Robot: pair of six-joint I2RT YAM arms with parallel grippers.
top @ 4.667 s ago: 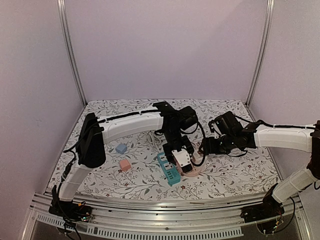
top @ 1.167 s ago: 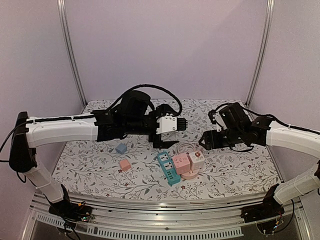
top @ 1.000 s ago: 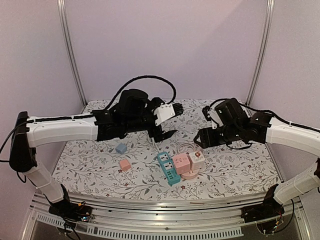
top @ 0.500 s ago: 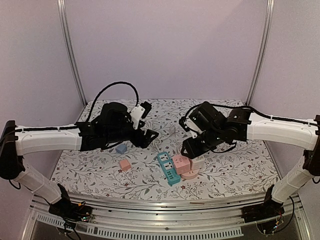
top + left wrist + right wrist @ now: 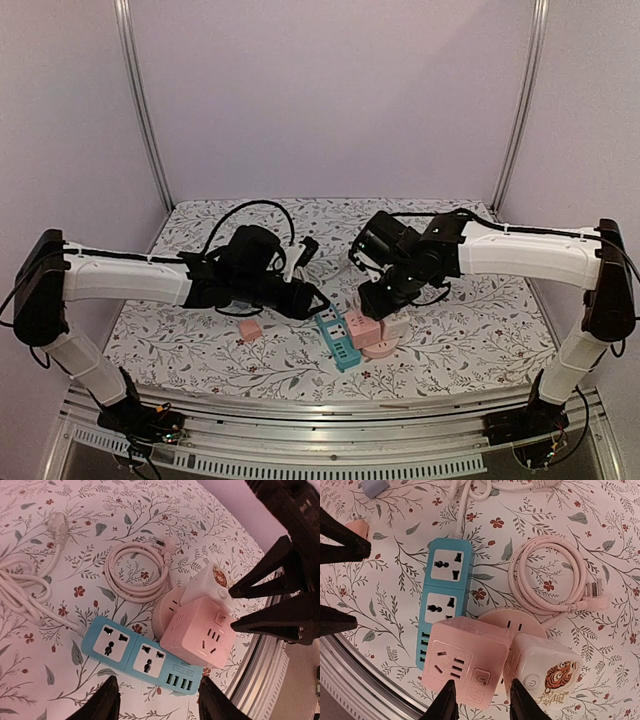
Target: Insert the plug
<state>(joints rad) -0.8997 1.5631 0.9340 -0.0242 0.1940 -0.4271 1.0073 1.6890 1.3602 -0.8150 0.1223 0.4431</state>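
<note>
A teal power strip lies at the table's front centre. Against it stand a pink socket cube and a white cube with a tiger picture, both on a round pink base. The pink coiled cable ends in a pink plug lying loose. A white plug lies further back. My left gripper hovers over the strip, open and empty. Over the pink cube my right gripper hangs with jaws narrowly apart, holding nothing.
A small pink block and a small blue block lie left of the strip. White cable loops behind it. The metal front rail runs close by. The two grippers' fingers point at each other across the sockets.
Both arms have moved to the left and up a little. Both grippers' jaws have narrowed from wide open.
</note>
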